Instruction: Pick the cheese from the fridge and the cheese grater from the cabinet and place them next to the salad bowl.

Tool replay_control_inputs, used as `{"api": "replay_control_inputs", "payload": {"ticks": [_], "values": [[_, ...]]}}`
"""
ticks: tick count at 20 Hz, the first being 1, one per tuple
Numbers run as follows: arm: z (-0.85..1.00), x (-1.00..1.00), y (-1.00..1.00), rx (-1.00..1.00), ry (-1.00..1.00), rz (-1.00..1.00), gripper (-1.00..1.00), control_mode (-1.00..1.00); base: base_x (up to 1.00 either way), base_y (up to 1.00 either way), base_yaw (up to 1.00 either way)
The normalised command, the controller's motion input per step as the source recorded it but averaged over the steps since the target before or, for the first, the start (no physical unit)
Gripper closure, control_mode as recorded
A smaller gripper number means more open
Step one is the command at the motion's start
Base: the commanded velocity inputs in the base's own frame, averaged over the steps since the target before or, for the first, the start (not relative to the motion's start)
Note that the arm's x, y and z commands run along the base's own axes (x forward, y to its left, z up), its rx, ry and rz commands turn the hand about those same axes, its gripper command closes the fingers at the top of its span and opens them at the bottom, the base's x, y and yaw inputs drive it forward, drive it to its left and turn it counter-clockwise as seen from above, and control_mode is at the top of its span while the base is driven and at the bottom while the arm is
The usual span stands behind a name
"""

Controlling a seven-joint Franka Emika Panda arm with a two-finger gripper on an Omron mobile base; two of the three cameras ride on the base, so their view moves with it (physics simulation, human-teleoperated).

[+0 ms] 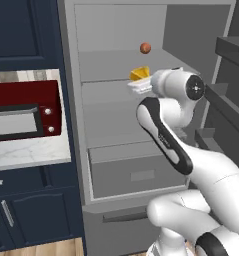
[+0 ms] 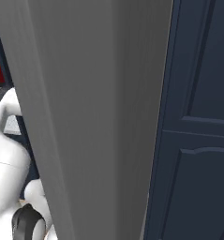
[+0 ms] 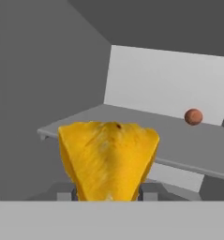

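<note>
Caught the gripper (image 1: 139, 80) inside the open fridge (image 1: 111, 30), up by the upper shelf (image 3: 179, 140), w/ the cheese (image 1: 139, 73) pinched between the jaws. Jaws stood partly closed, squeezed onto the wedge from both sides. In the hand view, cheese (image 3: 108, 159) sat right up close, wide end up, narrowing down toward the fingertips (image 3: 73, 193), which barely peeked out either side of it. Looked lifted off the shelf rather than resting on it, tho hard to be 100% sure from that angle.

Small reddish-brown ball (image 1: 145, 48) sat farther back on the shelf, to the right of the cheese and well apart from it. Same ball (image 3: 193, 116) showed near the fridge's pale back wall in the hand view.

Arm (image 1: 163, 135) reached up from lower right into the fridge, elbow bent in front of the drawers (image 1: 126, 175). Left of the fridge: red-fronted appliance (image 1: 21, 112) on a marble counter (image 1: 26, 155), navy cabinets above & below. Right base view mostly blocked by a grey fridge panel (image 2: 99, 117), w/ a navy cabinet door (image 2: 197, 122) to its right.
</note>
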Motion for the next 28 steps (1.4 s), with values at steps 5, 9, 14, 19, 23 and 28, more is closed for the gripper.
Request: {"api": "replay_control_inputs", "payload": {"ticks": [5, 9, 14, 19, 23, 28], "values": [[0.27, -1.00, -0.10, 0.00, 0.03, -0.04, 1.00, -1.00, 0.00, 0.00, 0.00], [0.19, -1.00, -0.08, 0.02, 0.03, -0.01, 1.00, -1.00, 0.00, 0.00, 0.00], [0.06, -1.00, -0.03, 0.03, 0.01, -0.01, 1.00, -1.00, 0.00, 0.00, 0.00], [0.09, -0.70, -0.03, 0.06, 0.22, -0.08, 1.00, -1.00, 0.00, 0.00, 0.00], [0.17, -0.43, 0.00, 0.02, 0.28, -0.12, 1.00, -1.00, 0.00, 0.00, 0.00], [0.03, -0.42, -0.19, 0.00, 0.04, -0.04, 1.00, -1.00, 0.00, 0.00, 0.00]]}}
